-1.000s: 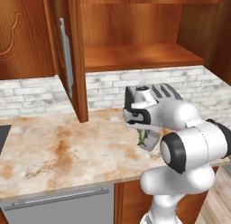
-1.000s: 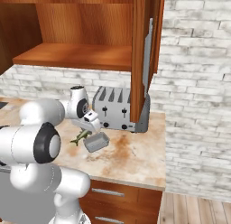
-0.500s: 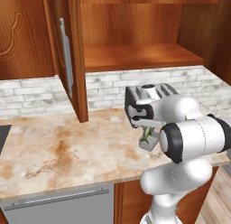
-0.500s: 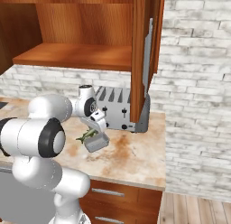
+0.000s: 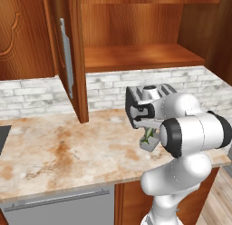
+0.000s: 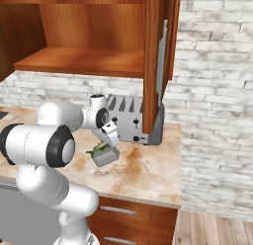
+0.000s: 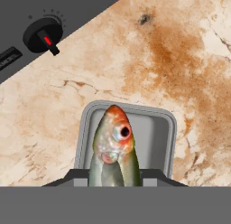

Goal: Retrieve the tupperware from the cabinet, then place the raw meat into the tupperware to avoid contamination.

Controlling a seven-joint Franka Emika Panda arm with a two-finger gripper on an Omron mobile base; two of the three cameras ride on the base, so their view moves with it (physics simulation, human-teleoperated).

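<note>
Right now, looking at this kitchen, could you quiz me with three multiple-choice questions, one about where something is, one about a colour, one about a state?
1. Where is the fish?
A. On the cabinet shelf
B. Held in the tool, head over the grey container
C. Flat on the counter beside the toaster

2. What colour is the container?
A. Grey
B. Red
C. Blue

3. What state is the cabinet in?
A. Both doors shut
B. Doors open
C. Doors missing

Answers:
1 B: the hand view shows the tool shut on the fish, its head over the container on the counter.
2 A: its rim and floor are plain grey.
3 B: the doors swing outward, exposing the bare shelf.
</note>
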